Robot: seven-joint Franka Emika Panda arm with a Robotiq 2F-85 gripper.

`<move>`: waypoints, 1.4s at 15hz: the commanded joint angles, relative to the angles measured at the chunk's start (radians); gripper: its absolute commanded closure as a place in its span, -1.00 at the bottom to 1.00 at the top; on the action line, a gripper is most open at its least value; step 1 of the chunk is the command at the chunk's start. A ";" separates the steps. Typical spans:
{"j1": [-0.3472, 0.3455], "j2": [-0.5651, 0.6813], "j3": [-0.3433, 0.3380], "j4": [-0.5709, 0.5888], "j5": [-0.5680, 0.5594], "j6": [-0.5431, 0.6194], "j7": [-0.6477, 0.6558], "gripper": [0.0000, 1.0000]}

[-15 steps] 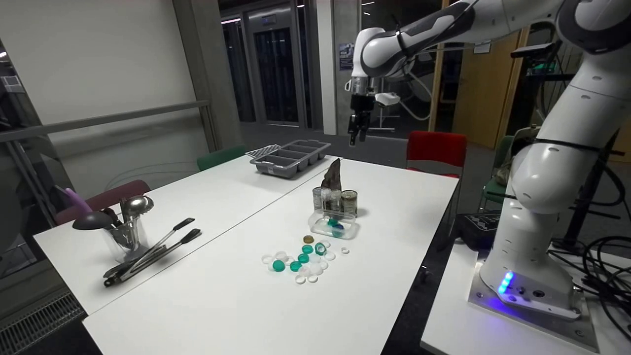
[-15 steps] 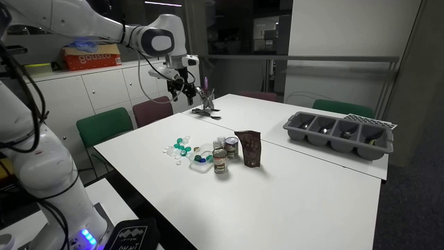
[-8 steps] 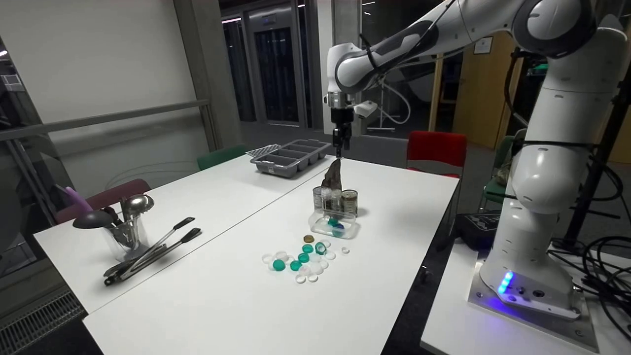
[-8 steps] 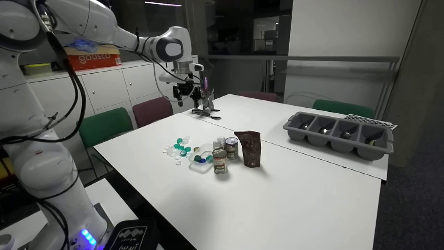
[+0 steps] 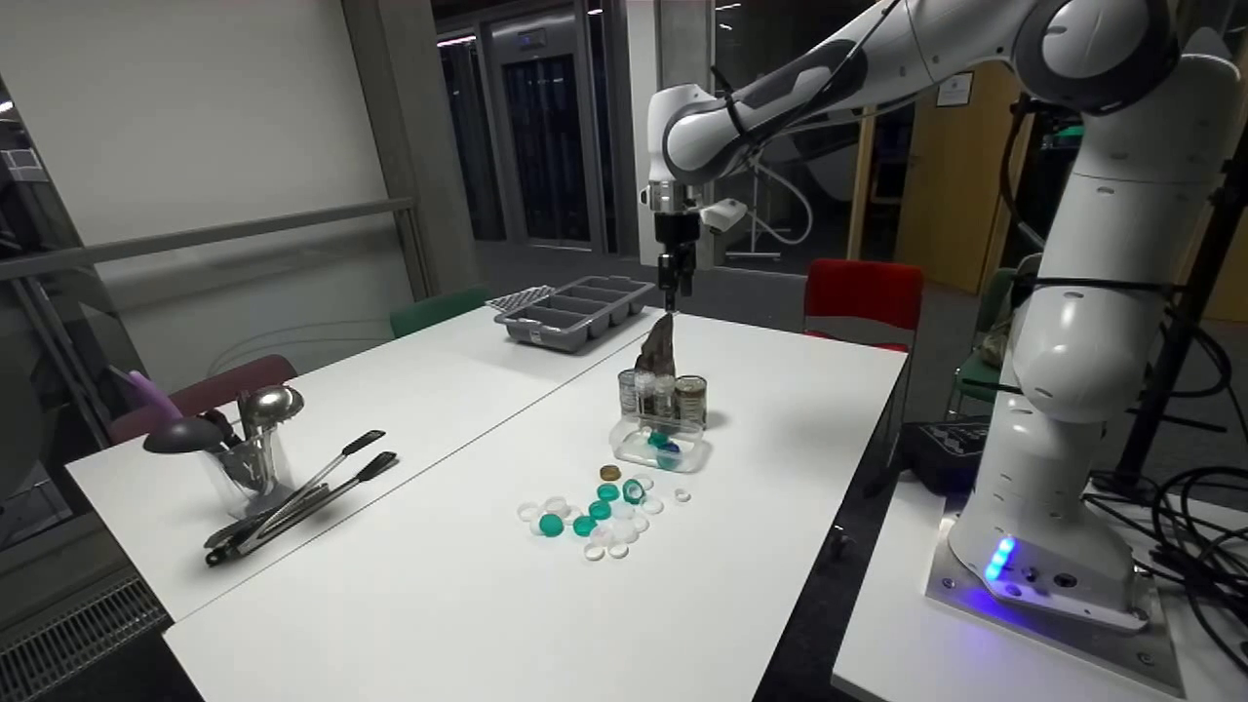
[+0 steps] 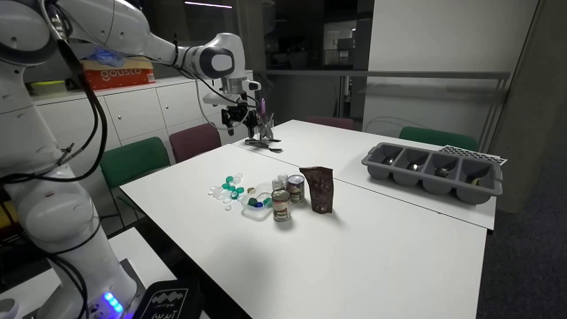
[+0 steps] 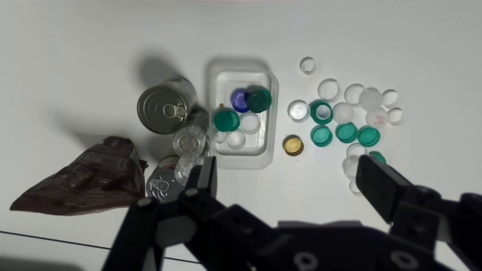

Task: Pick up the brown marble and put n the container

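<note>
The brown marble shows as a round brown-gold cap-like piece (image 7: 293, 145) lying on the white table, also in both exterior views (image 5: 609, 473) (image 6: 250, 190). My gripper (image 7: 287, 169) is wide open with nothing between its fingers. It hangs high above the table (image 5: 673, 300) (image 6: 241, 133), pointing down. In the wrist view the brown piece appears just beyond the gap between the fingertips. A clear plastic tub (image 7: 243, 162) with green, blue and clear caps in it lies beside the brown piece. The container, as a small dark grey box with a flap, cannot be made out.
Green caps (image 7: 321, 136) and clear caps lie loose beside the brown piece. Cans (image 7: 162, 109), clear bottles (image 7: 189, 142) and an upright dark brown pouch (image 7: 90, 177) stand by the tub. A grey tray (image 6: 436, 179), a utensil cup (image 5: 249, 468) and tongs (image 5: 292, 517) are farther off.
From one second to half a second ago, the arm lowered and shifted, going left or right depending on the exterior view. Since then it is nearly still. The things on the table have not moved.
</note>
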 commanded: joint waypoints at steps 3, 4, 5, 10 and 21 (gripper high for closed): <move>-0.012 0.093 0.004 0.056 0.038 -0.003 -0.079 -1.00; -0.011 0.122 0.007 0.072 0.044 -0.003 -0.104 -1.00; -0.009 0.155 0.012 0.093 0.050 -0.001 -0.134 -1.00; 0.004 0.355 0.070 0.263 0.020 -0.061 -0.217 -1.00; 0.024 0.674 0.159 0.629 -0.125 -0.261 -0.425 -1.00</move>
